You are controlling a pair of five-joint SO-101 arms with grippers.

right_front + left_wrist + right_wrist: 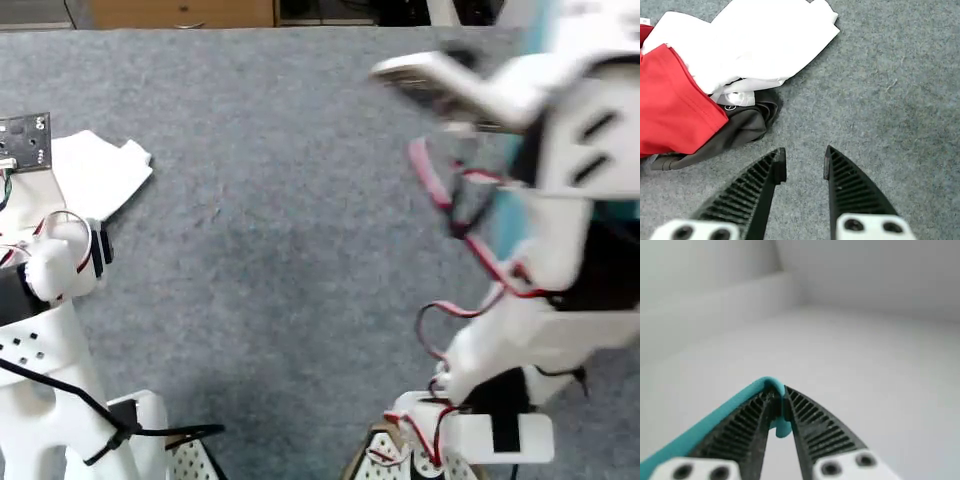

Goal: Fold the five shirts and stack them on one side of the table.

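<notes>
- Desk [300,200]: grey felt-like top. The wide middle stretch is bare, with room to spread a shirt.
- Right arm [560,200]: raised high over the desk's right side, with red wires looping down to its base.
- Left arm [50,300]: low at the desk's left edge, beside the pile.
- Pile [715,85]: crumpled and unfolded, at the left edge of the desk.
  - The white shirt [755,45] lies on top and spreads widest.
  - The red shirt [670,110] is beside it.
  - The dark shirt [740,130] is wedged under both.
- Teal shirt [715,422]: off the desk, hanging from the right arm (in the high view a teal strip shows behind that arm).
- Right tool [780,397]: clamped on a hem of the teal shirt and pointing up at a pale wall or ceiling.
- Left tool [804,160]: jaws apart and holding nothing. It sits over bare desk, just short of the dark shirt's edge.
- Step, as I judge it: early, with one shirt held aloft and none folded or stacked.
- Next move, as I judge it:
  - Lower the teal shirt onto the bare middle of the desk.
  - Have the left tool take a second edge, so the cloth lies flat before the first fold.
  - Risk: a single pinch point lets the cloth bunch.
- Writing:
  - A small ring mark sits near the white shirt's collar.
  - There may be a tag at the far corner of the white shirt.
  - Both are too small to read.
</notes>
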